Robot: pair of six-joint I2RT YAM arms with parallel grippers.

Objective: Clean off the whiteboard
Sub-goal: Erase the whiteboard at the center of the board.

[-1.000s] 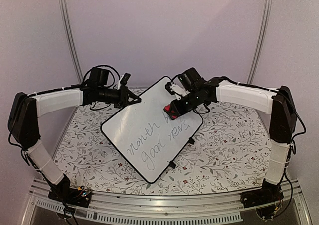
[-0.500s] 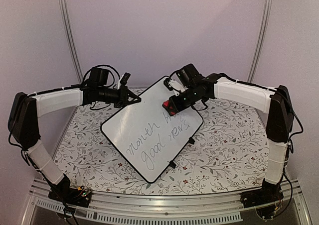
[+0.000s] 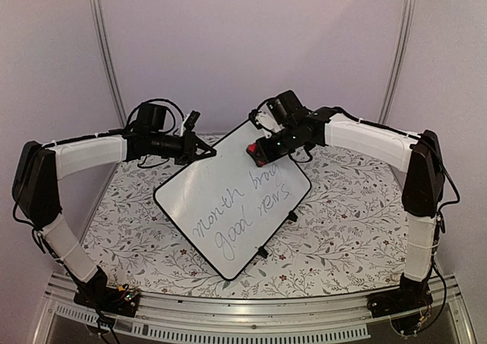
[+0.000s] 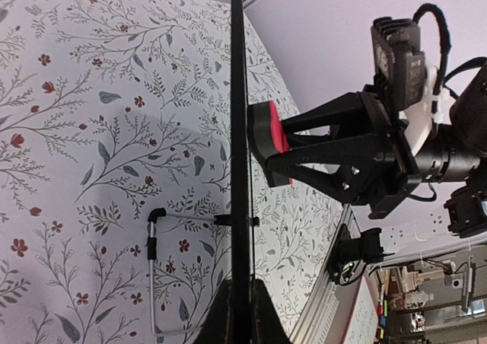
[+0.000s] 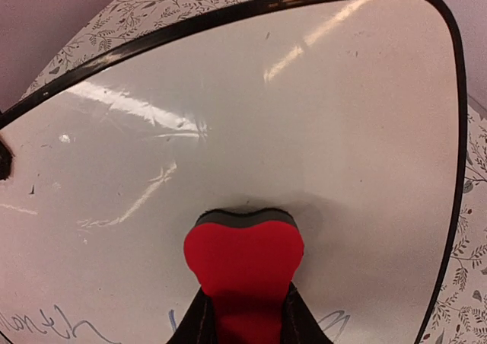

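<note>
The whiteboard (image 3: pixel 228 203) is a glossy white board with a thin black frame, tilted up off the table, with grey handwriting across its middle and lower part. My left gripper (image 3: pixel 205 153) is shut on the board's far left edge; the left wrist view shows the frame edge-on (image 4: pixel 237 169) between my jaws. My right gripper (image 3: pixel 262 152) is shut on the red eraser (image 3: pixel 257 153) and presses its dark felt face against the board's upper part. The right wrist view shows the eraser (image 5: pixel 243 260) on the white surface (image 5: pixel 251 108), with writing just below it.
The table wears a floral cloth (image 3: pixel 350 215). The board's wire foot (image 4: pixel 156 283) shows behind it in the left wrist view. Purple walls and two metal poles (image 3: pixel 103 47) stand at the back. An aluminium rail (image 3: pixel 243 313) runs along the near edge.
My right gripper has slid the eraser up the board toward its top corner. The word it passed over still shows. The left gripper and board have not moved.
</note>
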